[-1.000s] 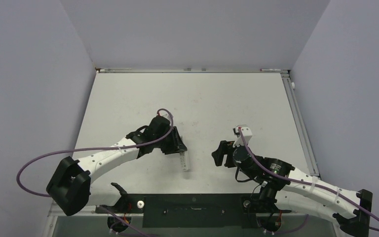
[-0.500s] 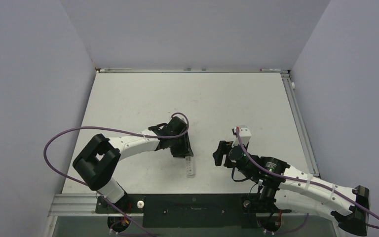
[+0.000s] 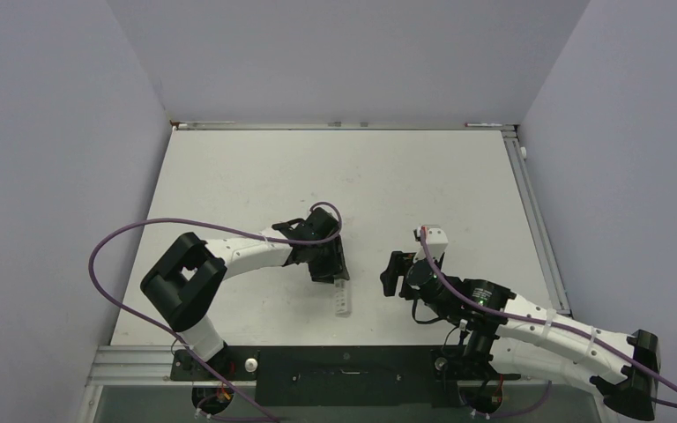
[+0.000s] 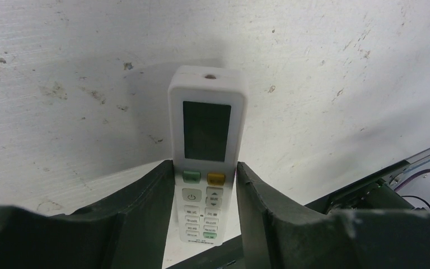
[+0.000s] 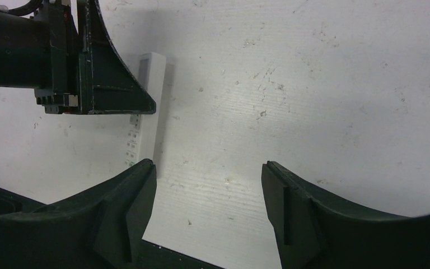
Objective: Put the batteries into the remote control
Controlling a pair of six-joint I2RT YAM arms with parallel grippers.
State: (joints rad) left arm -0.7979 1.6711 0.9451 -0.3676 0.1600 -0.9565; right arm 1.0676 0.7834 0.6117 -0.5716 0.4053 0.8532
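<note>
The white remote control lies buttons-up on the table, its dark screen and green and yellow buttons facing the left wrist camera. My left gripper is closed around its middle, with a finger against each long side. From above, the remote control points toward the near edge, just below the left gripper. My right gripper stands open over bare table to the right of the remote control, holding nothing. In the top view the right gripper faces left. The batteries are out of view.
A black rail runs along the table's near edge, close to the remote's lower end. The left arm's purple cable loops out to the left. Grey walls enclose the table on three sides.
The left arm has swung its elbow right and carried the remote a little right and toward the near edge. The right arm has barely shifted.
</note>
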